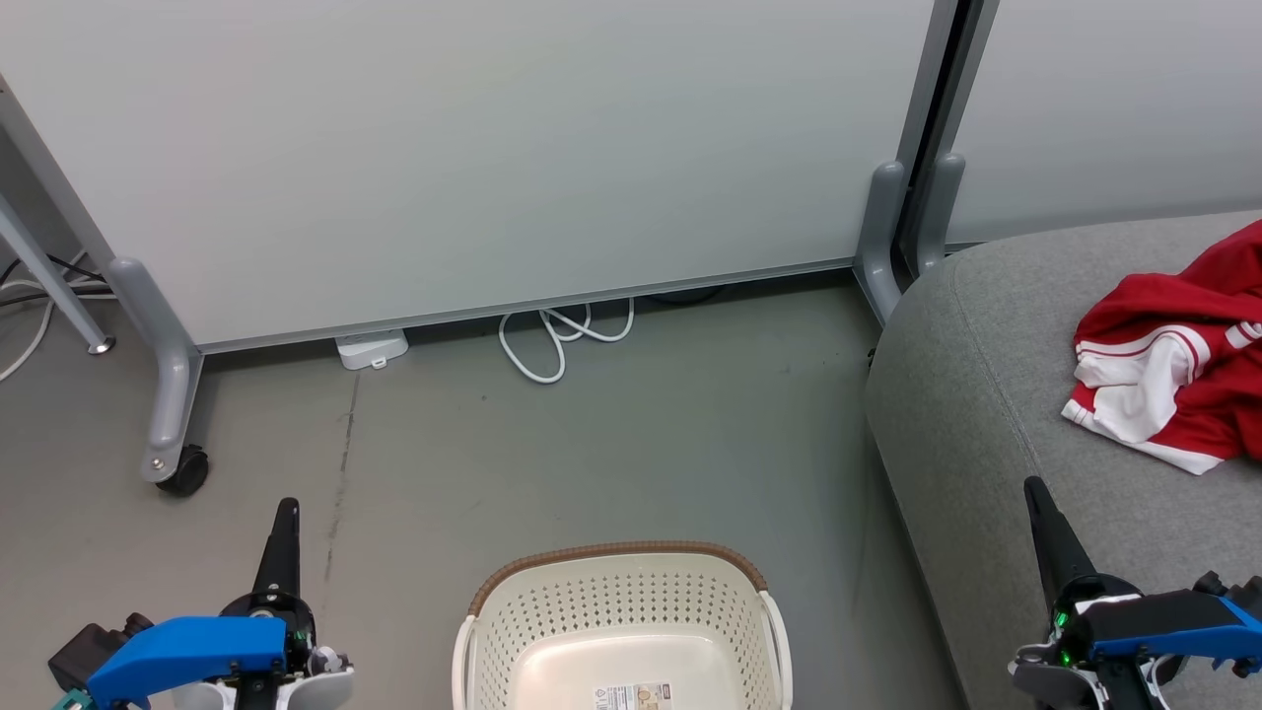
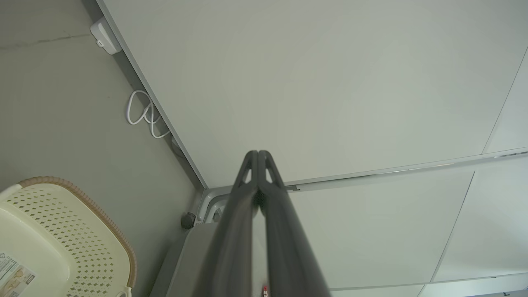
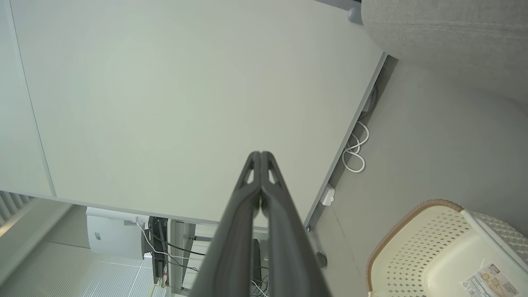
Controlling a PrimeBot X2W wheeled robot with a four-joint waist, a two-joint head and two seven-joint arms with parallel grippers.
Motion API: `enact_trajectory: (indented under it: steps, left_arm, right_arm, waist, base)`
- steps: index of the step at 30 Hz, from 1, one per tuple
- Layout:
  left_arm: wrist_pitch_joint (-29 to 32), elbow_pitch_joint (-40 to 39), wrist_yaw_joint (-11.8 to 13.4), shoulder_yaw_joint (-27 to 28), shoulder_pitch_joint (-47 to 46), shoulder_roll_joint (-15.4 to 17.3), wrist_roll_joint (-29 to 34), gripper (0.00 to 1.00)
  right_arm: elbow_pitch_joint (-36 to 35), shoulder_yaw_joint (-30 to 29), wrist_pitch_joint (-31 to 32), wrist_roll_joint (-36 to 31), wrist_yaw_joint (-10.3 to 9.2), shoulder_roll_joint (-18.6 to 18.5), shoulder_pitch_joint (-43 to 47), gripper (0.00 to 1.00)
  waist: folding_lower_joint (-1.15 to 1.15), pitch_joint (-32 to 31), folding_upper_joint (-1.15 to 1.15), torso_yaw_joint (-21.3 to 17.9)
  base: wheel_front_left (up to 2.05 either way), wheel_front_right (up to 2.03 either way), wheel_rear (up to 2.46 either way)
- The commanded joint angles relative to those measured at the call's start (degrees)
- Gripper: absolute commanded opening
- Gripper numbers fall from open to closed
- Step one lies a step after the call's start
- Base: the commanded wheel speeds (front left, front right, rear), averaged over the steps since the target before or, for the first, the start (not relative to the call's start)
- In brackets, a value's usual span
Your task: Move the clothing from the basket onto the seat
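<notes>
The red clothing [image 1: 1183, 355] with white panels lies crumpled on the grey seat [image 1: 986, 394] at the right. On the floor at the bottom centre stands the cream basket [image 1: 621, 602] with its brown rim; its inside holds just a label. The basket [image 2: 62, 239] also appears in the left wrist view, and the basket [image 3: 433, 251] in the right wrist view, beside the seat [image 3: 449, 37]. My left gripper [image 1: 286, 508] is shut, left of the basket, fingers [image 2: 258, 154] pressed together. Over the seat's front part, my right gripper [image 1: 1032, 485] is shut too, its fingers [image 3: 260, 154] touching.
A pale partition panel [image 1: 473, 148] on grey legs with a castor [image 1: 185, 471] stands behind the floor area. A white cable loop [image 1: 552, 340] and a white box [image 1: 371, 349] lie at its base. Bare grey floor lies between the basket and the panel.
</notes>
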Motion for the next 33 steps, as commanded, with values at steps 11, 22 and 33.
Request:
enact_trajectory:
  steps: [11,22,33]
  left_arm:
    - [1.60,-1.12,-0.15,1.02,-1.84,-0.04,-5.09,0.00]
    - [2.83,-1.67,-0.17,1.54,-2.50,-0.08,-9.02,0.00]
    - [3.80,-2.11,-0.18,2.02,-2.92,-0.11,-12.33,0.00]
  right_arm:
    - [-1.20,-0.48,1.18,6.11,0.02,-0.43,-1.14,0.00]
    - [-1.75,-0.82,2.00,10.81,0.02,-0.46,-1.32,0.00]
    - [-2.18,-1.07,2.65,14.70,0.02,-0.47,-1.58,0.00]
  waist:
    - [0.00,0.13,0.00,-0.10]
    - [0.00,0.26,0.00,-0.19]
    - [0.00,0.38,0.00,-0.28]
  base:
    - [0.00,0.00,0.00]
    - [0.00,0.00,0.00]
    - [0.00,0.00,0.00]
